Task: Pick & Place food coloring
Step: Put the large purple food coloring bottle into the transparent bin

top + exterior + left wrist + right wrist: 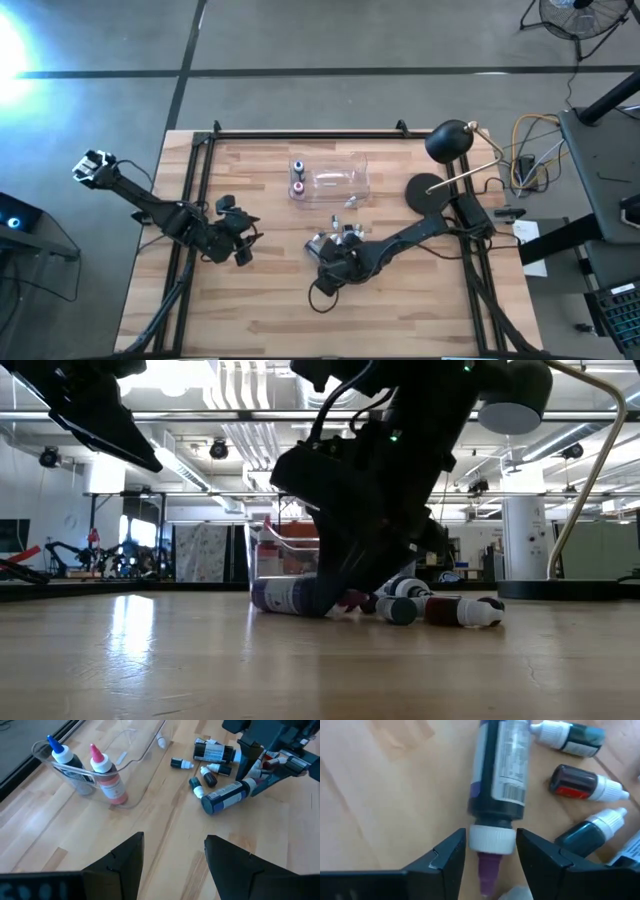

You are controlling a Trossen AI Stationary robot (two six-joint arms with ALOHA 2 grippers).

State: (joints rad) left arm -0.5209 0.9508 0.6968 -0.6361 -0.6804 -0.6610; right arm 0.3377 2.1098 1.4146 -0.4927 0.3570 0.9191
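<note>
A large dark dropper bottle (502,770) with a white cap and purple tip lies on its side on the wooden table, beside several small dark food coloring bottles (207,775) with white caps. My right gripper (491,857) is low over the table's middle (335,262), open, with one finger on either side of the large bottle's cap. My left gripper (175,865) is open and empty above the table's left part (240,250). A blue-tipped bottle (67,762) and a pink one (107,777) stand upright in the clear plastic box (340,180). My right gripper's fingers (452,852) stand close on either side of the large bottle's white cap (491,840), coming from above and lying across the bottle. I cannot tell whether they touch it. The bottle lies flat on the table (285,597).
The clear box stands toward the table's far edge, just beyond the bottle cluster (335,238). A black desk lamp (450,140) with a round base (430,190) stands at the far right. The table's near half shows bare wood (300,320).
</note>
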